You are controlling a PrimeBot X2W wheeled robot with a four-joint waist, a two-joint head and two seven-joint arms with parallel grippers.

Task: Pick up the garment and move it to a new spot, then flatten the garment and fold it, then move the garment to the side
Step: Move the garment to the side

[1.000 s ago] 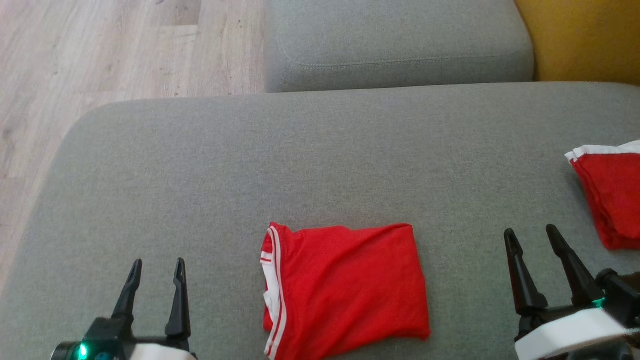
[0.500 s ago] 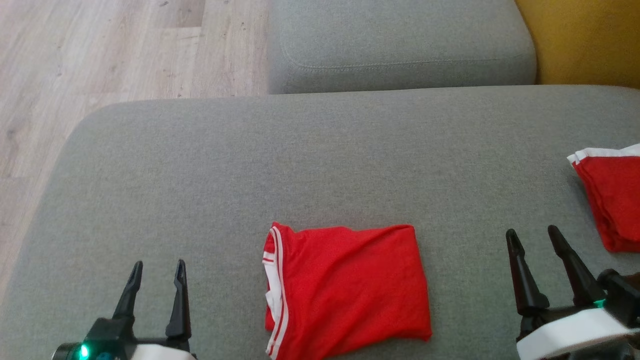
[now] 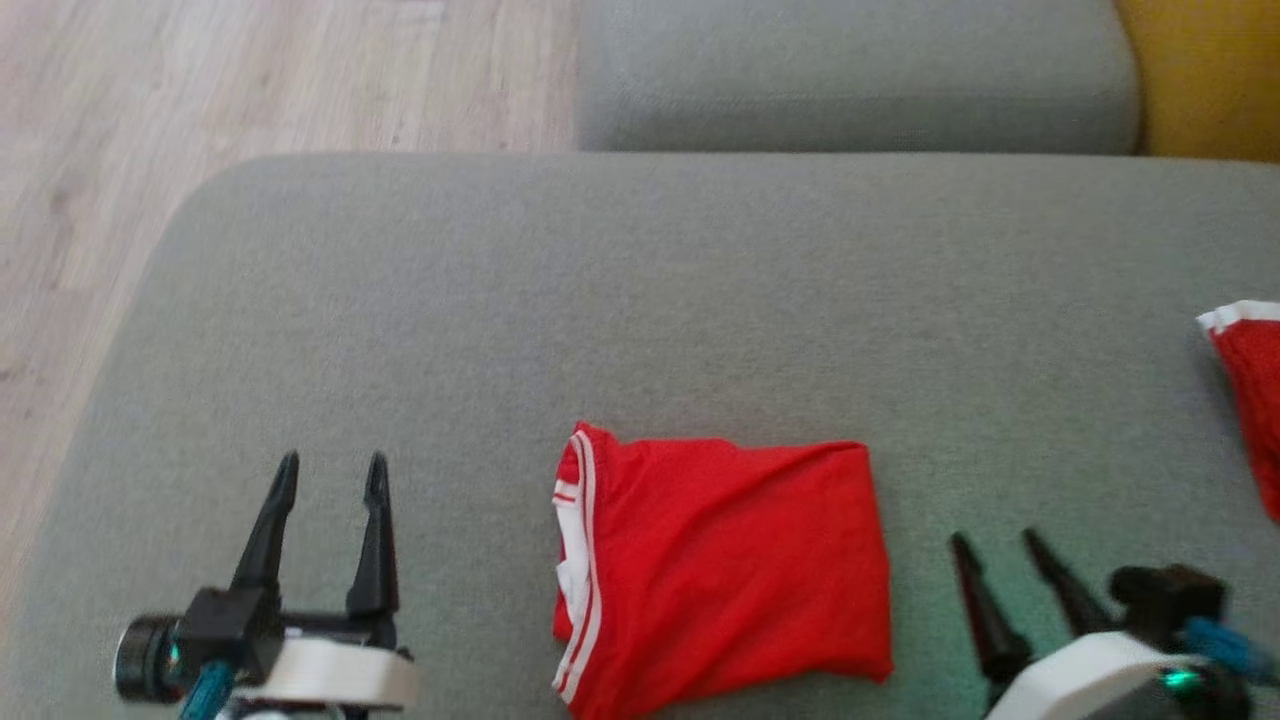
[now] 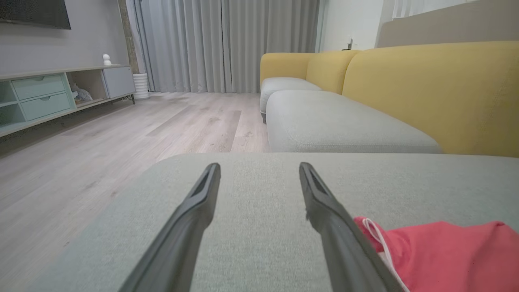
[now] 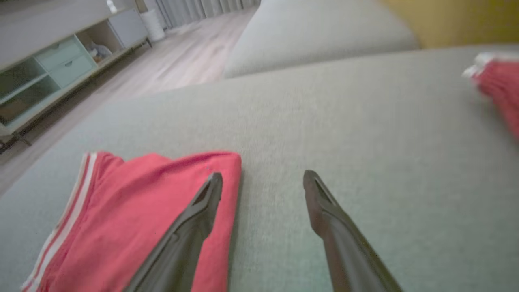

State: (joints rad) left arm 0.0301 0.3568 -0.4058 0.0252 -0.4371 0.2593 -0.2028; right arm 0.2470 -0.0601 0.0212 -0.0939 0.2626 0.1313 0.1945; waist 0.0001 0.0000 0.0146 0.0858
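The garment (image 3: 725,570) is red with white stripes along its left edge, folded into a rough rectangle on the grey cushion (image 3: 640,300). My left gripper (image 3: 330,472) stands open to its left, apart from it, nothing between the fingers. My right gripper (image 3: 995,545) is open just right of the garment's right edge. In the right wrist view the garment (image 5: 134,211) lies under and left of the left finger, and the right gripper (image 5: 262,175) is just to the right of the cloth's right edge. In the left wrist view the garment (image 4: 442,251) shows at the lower right, beside the open left gripper (image 4: 259,166).
A second red garment with white trim (image 3: 1250,400) lies at the cushion's right edge, also in the right wrist view (image 5: 496,85). Another grey seat cushion (image 3: 850,80) and a yellow backrest (image 3: 1215,80) lie beyond. Wooden floor (image 3: 200,100) is off the cushion's left edge.
The head camera has shifted, so the whole scene sits further right. My right gripper has dropped lower in the picture and come closer to the garment's right edge. The garment has not moved.
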